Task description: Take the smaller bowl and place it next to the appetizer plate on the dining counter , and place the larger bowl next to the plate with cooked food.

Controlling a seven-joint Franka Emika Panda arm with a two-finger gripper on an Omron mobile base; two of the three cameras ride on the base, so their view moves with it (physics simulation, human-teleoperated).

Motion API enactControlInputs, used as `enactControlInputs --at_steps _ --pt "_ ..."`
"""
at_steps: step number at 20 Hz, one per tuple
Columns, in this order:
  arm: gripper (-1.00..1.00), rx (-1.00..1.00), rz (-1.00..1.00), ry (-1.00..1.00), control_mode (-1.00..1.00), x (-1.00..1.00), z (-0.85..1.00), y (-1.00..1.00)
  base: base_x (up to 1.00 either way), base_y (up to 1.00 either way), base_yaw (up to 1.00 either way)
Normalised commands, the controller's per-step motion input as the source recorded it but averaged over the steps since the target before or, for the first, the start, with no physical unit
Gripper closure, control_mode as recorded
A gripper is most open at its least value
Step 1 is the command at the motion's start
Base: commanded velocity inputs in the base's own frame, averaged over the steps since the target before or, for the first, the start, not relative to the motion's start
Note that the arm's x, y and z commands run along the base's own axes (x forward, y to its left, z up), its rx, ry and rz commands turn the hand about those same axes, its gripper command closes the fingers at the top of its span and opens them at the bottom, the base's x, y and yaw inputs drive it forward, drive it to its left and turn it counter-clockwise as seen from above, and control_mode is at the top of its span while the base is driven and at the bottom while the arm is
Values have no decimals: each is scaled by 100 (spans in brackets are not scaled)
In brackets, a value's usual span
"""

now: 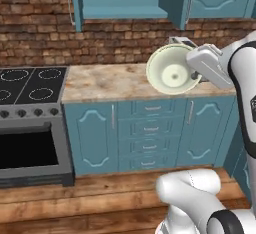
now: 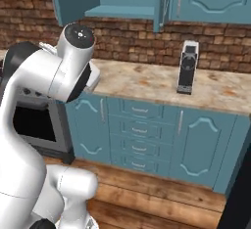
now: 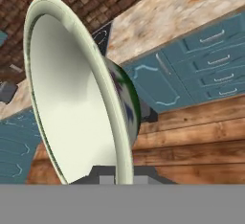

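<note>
hand (image 1: 192,73): clamped on bowl rim
bowl (image 1: 172,70): tilted on edge, lifted above tabletop (image 1: 110,80) near its right end
stove (image 1: 30,85): left of tabletop

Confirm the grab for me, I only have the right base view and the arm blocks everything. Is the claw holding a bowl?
Observer: Yes. In the left base view the claw holds a pale bowl by its rim, lifted above the counter.
Operator: How is the bowl sitting, level?
Observer: No, it is tipped on edge, with its open side facing the left base camera.
Operator: Anything on its outside?
Observer: The hand view shows a dark green patterned outer wall behind the pale rim.
Operator: What is left of the counter?
Observer: A stove with four burners, with an oven door below it.
</note>
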Motion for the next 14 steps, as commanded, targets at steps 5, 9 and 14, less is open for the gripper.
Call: enactControlInputs --at_steps 5,9,14 --pt "100 0 0 0 100 0 0 0 -100 0 18" --pt "100 0 0 0 100 0 0 0 -100 3 15" --pt "100 0 0 0 100 0 0 0 -100 0 14"
